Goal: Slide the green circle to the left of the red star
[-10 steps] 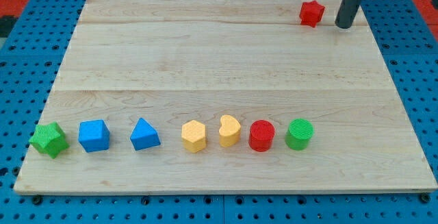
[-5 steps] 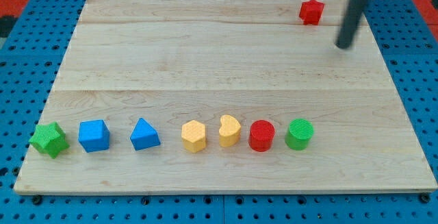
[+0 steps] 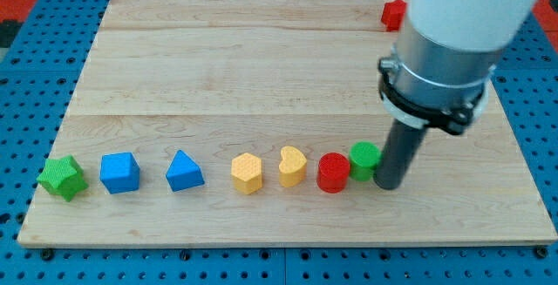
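Only one camera view here, so it all comes from that.

My tip (image 3: 390, 183) is down on the wooden board (image 3: 261, 67), pressed right against the view's-right side of the green circle (image 3: 364, 159). There's no gripper or hand on this rig, just the dark rod, so nothing is grasped; it's plain side contact. The green circle sits near the view's bottom, and its left edge looks to be touching the red cylinder (image 3: 332, 173), or as good as.

The relation that matters: the red star (image 3: 393, 13) is way up at the view's top, partly hidden behind the arm's pale body, well apart from the green circle. So the target spot, just left of the star, lies almost straight toward the view's top from the circle. My tip is on the circle's right side, which only pushes it leftward into the red cylinder. I'd say the tip needs to get round to the circle's bottom side before shoving up.

Rest of the row, going left: yellow heart (image 3: 292, 166), yellow hexagon (image 3: 247, 173), blue triangle (image 3: 184, 171), blue cube (image 3: 119, 173), green star (image 3: 62, 178).
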Robot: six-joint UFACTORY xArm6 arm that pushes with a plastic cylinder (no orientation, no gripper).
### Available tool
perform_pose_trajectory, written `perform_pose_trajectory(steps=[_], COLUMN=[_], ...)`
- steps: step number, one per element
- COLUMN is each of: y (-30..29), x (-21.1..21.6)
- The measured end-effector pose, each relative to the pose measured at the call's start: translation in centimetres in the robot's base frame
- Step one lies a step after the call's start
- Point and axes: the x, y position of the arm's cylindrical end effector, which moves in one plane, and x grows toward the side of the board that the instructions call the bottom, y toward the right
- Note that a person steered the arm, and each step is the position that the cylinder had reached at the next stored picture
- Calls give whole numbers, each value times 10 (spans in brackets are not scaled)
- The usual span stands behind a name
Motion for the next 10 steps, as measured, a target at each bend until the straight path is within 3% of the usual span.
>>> perform_pose_trajectory(steps=[2, 3, 4, 5, 6, 7, 8, 10], y=[-94, -76, -138, -149, -100, -169, -155, -44], x=[-51, -47, -78, -137, -160, -152, -111, -114])
